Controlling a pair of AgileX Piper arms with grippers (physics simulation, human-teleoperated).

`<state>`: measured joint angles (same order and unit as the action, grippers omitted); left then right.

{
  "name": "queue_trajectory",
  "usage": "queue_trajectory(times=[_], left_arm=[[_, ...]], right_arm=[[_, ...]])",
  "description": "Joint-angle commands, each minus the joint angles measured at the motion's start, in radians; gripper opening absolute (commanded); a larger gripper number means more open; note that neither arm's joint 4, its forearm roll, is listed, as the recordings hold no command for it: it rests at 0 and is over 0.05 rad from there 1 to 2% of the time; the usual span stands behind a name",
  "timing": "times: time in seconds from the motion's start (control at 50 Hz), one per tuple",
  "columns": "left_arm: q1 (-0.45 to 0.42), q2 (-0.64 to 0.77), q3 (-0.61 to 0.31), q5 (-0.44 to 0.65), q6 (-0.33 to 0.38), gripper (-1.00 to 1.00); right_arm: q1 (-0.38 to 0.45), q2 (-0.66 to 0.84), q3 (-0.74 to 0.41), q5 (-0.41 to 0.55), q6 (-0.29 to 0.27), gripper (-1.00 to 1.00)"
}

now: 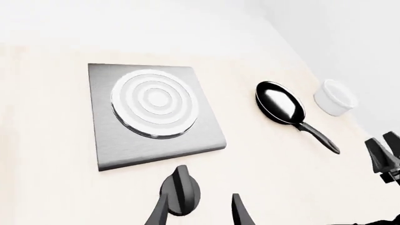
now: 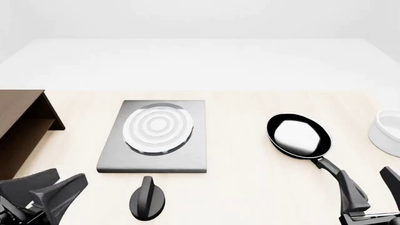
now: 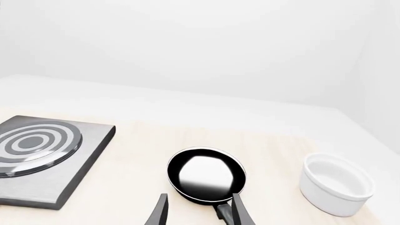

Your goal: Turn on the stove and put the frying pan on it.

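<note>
**Inspection: both grippers empty, frying pan off the burner**

The stove (image 2: 156, 157) lies flat on the pale desk (image 2: 237, 187), left of centre in the front view. Its round burner (image 2: 157, 128) of concentric silver rings is bare. The black oval knob (image 2: 147, 199) stands on the desk just in front of the stove's near edge, apart from the plate.

The frying pan (image 2: 299, 136) sits on the desk well to the right of the stove, not touching it. Its glossy interior faces up and its long handle (image 2: 329, 167) runs toward the near right, ending close to the right gripper.

A white bowl (image 2: 386, 132) stands at the desk's right edge, just beyond the pan. A dark brown wooden cabinet (image 2: 18, 129) occupies the far left.

Left gripper (image 2: 44, 190): low at the near left corner, fingers spread wide, holding nothing. In the left wrist view its fingertips (image 1: 164, 206) frame the knob without clear contact.

Right gripper (image 2: 375, 192): low at the near right, fingers wide apart, holding nothing. In the right wrist view the right fingertip shows beside the pan end of the handle; contact cannot be confirmed.
</note>
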<state>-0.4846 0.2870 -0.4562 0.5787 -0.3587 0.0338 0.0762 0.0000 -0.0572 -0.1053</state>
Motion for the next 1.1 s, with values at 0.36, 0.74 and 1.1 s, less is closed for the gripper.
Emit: queue_trajectory(times=[0.36,0.74,1.1], left_arm=[[0.568,-0.080,0.456,-0.596,0.443,1.00],[0.560,-0.026,0.456,-0.639,0.427,1.00],[0.558,-0.058,0.456,-0.612,0.454,1.00]], right_arm=[[0.040,-0.074,-0.439,0.376,0.183,1.00],[-0.044,0.660,-0.727,0.299,-0.104,1.00],[-0.195,0.767,-0.380,0.056,-0.239,1.00]])
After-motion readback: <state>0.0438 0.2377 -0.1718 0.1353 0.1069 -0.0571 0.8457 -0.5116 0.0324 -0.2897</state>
